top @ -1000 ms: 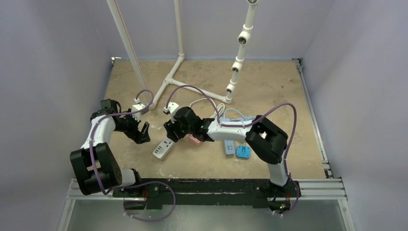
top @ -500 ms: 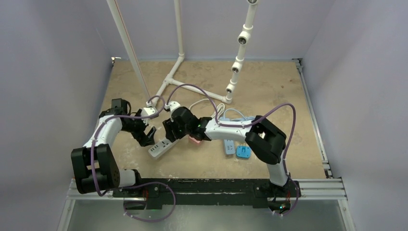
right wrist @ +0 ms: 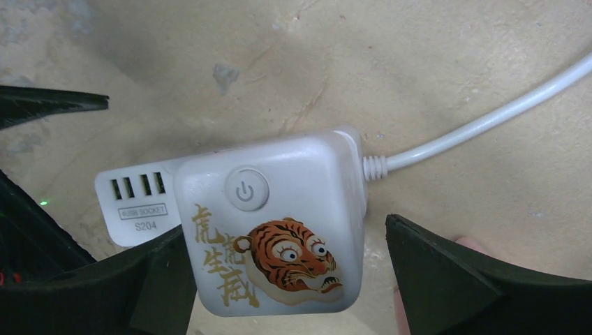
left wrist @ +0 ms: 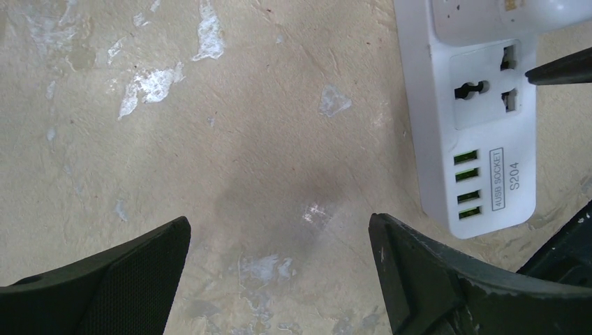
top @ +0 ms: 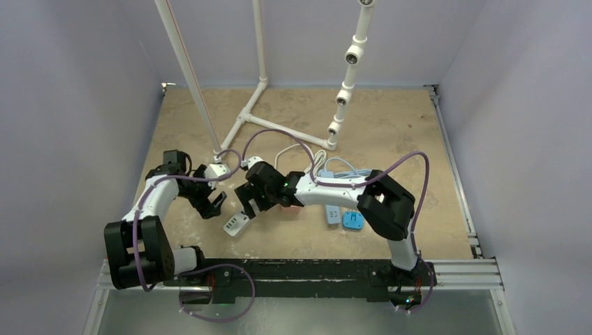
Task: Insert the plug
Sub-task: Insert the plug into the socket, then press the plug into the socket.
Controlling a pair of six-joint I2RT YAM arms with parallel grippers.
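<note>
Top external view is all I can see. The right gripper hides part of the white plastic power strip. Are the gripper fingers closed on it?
Observer: No. The right wrist view shows the right gripper open, straddling the white plug on the white rectangular plastic power strip, with a gap at one finger.
Operator: Which end is the plug on?
Observer: The end where the white cable leaves. A round power button and a printed orange tiger face up there.
Operator: Is the socket near the other end free?
Observer: Yes. The left wrist view shows that socket empty, next to four green USB ports.
</note>
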